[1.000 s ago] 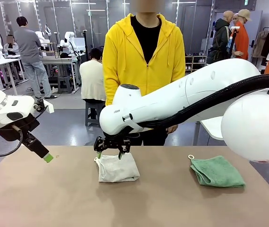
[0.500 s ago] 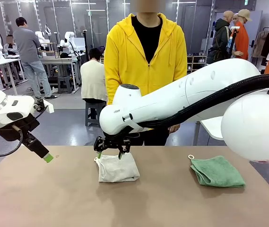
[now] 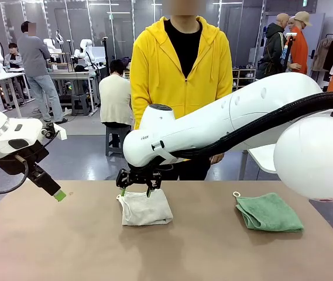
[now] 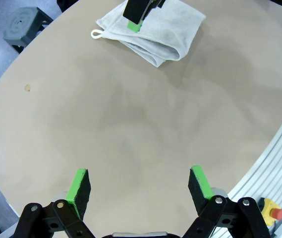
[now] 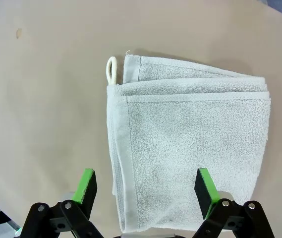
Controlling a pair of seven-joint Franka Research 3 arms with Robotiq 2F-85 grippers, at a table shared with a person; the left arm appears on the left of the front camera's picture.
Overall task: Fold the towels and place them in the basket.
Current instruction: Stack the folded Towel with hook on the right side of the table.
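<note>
A folded cream towel (image 3: 146,208) lies at the table's middle left, its loop (image 5: 112,69) at one corner. My right gripper (image 3: 138,186) hangs open just above the towel's far edge. In the right wrist view the towel (image 5: 190,144) spreads between and beyond the open gripper (image 5: 145,191), with nothing gripped. A folded mint green towel (image 3: 269,212) with a white loop lies at the right. My left gripper (image 3: 58,194) hovers open at the left over bare table (image 4: 131,114), well apart from the cream towel (image 4: 155,29). The basket is out of view.
A person in a yellow hoodie (image 3: 178,70) stands at the far side, behind the right arm (image 3: 225,120). The table's curved edge (image 4: 12,99) and a red button (image 4: 275,213) beside it show in the left wrist view.
The person has shifted slightly to the right. Neither arm nor either towel has moved.
</note>
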